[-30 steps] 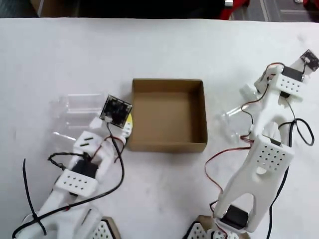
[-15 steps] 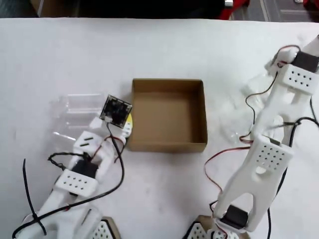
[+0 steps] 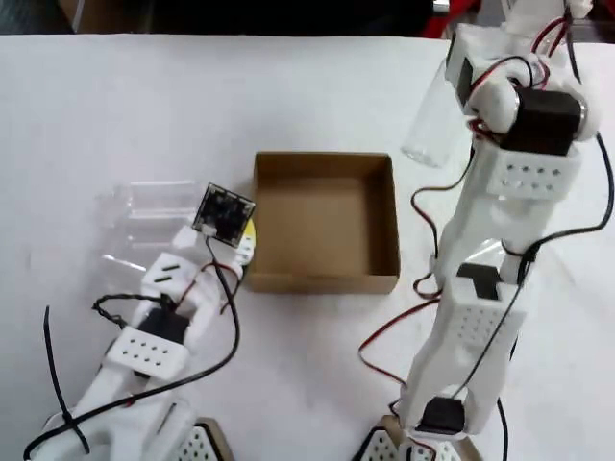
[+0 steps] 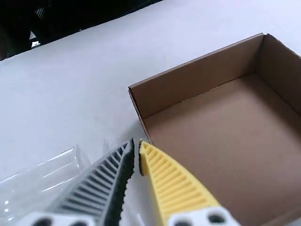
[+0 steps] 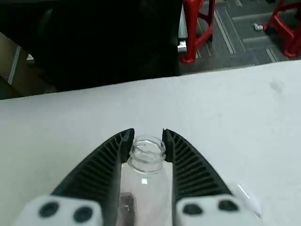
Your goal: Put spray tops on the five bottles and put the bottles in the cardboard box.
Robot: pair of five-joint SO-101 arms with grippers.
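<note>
White worktop (image 3: 115,106) spanning the scene. Beyond its far edge we see one red stool (image 5: 200,28) and a second red stool (image 5: 288,21) standing on a grey floor (image 5: 244,19).

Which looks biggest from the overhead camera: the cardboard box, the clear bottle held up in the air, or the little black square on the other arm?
Largest: cardboard box.
Next: bottle. It is held up nearer the camera, so it may look bigger than it is.
Smallest: black square, clearly.
</note>
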